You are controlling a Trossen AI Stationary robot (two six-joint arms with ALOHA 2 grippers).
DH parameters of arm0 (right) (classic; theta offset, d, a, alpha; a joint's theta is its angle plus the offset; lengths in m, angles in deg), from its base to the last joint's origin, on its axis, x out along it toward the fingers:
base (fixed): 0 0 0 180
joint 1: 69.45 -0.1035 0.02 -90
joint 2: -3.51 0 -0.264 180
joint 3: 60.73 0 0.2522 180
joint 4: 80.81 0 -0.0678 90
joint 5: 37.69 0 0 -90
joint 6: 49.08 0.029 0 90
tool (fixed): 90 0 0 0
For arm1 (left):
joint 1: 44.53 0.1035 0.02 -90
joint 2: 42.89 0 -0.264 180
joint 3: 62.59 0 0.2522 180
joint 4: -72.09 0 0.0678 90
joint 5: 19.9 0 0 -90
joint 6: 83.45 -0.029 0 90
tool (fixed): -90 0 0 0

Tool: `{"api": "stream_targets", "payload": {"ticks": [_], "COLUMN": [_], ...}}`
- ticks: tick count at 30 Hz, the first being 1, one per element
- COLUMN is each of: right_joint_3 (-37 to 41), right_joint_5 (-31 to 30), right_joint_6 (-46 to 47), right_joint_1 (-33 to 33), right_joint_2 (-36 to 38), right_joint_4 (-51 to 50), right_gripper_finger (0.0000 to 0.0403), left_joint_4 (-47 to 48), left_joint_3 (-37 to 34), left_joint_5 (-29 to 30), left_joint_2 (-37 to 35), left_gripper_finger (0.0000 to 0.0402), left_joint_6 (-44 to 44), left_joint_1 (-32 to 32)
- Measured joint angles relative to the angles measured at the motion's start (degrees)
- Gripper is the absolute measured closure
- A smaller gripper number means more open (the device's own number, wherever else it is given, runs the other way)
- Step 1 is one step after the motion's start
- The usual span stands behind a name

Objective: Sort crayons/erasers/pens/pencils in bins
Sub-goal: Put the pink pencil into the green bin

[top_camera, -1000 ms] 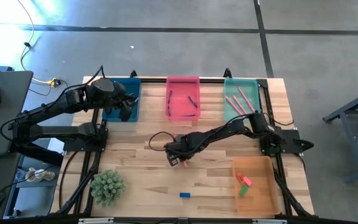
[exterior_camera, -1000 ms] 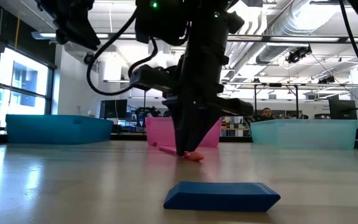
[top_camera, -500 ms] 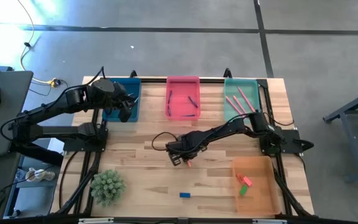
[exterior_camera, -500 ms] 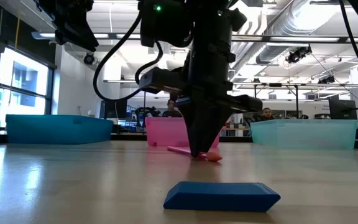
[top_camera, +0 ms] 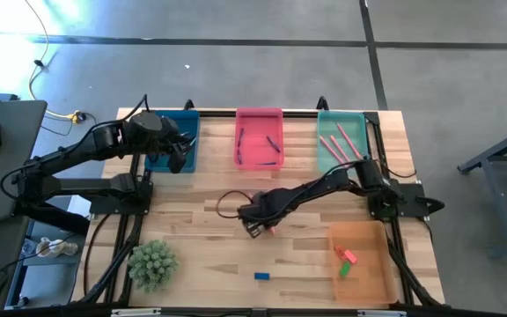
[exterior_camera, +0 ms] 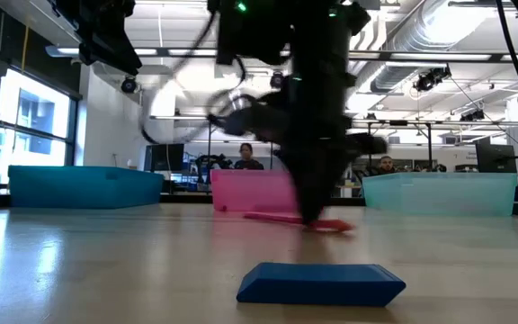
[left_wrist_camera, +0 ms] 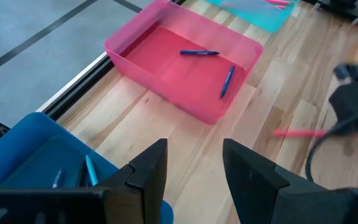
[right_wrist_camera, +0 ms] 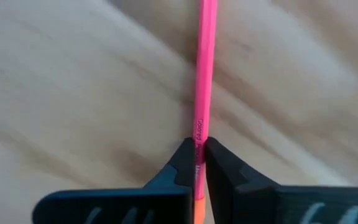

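One thin pink pencil (right_wrist_camera: 204, 74), its orange lower part showing past the fingertips, is pinched by the right tool (right_wrist_camera: 197, 163) at mid-frame on the wooden bench (top_camera: 201, 229); the left tool (left_wrist_camera: 191, 168) hangs open, upper left.

4 bins: blue bin (top_camera: 172, 141), pink bin (top_camera: 260, 138) holding 4 pens (left_wrist_camera: 199, 53) and teal bin (top_camera: 341, 141) along the table's far edge; orange bin (top_camera: 361, 262) near the right corner, with erasers (top_camera: 346, 257); blue eraser (top_camera: 261, 276) flat by the front edge
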Motion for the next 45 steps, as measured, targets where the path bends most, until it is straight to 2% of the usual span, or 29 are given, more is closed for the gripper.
{"api": "stream_targets", "payload": {"ticks": [13,27,30,36,45], "right_joint_3": [-0.1,0.1,4.1,18.2,35.2], "right_joint_5": [-12.2,-28.5,-29.8,-29.7,-29.7], "right_joint_6": [-2.6,-2.6,-2.7,-2.7,-2.9], "right_joint_1": [1.1,3.9,5.4,9.6,20.2], "right_joint_2": [9.4,23.8,28.3,40.8,58.3], "right_joint_4": [-8.4,-27.3,-28.0,-23.8,-17.9], "right_gripper_finger": [0.0400,0.0401,0.0401,0.0401,0.0401], "left_joint_4": [0.2,0.1,0.0,-0.3,-4.3], "left_joint_3": [0.0,0.0,0.0,0.0,0.0], "left_joint_5": [-0.1,-0.1,-0.1,0.0,0.0], "left_joint_2": [0.0,0.0,0.0,0.1,1.7], "left_gripper_finger": [0.0257,0.0257,0.0257,0.0257,0.0257], "left_joint_6": [0.0,-1.5,-1.5,-1.2,2.4], "left_joint_1": [0.0,0.0,0.0,0.0,0.0]}}
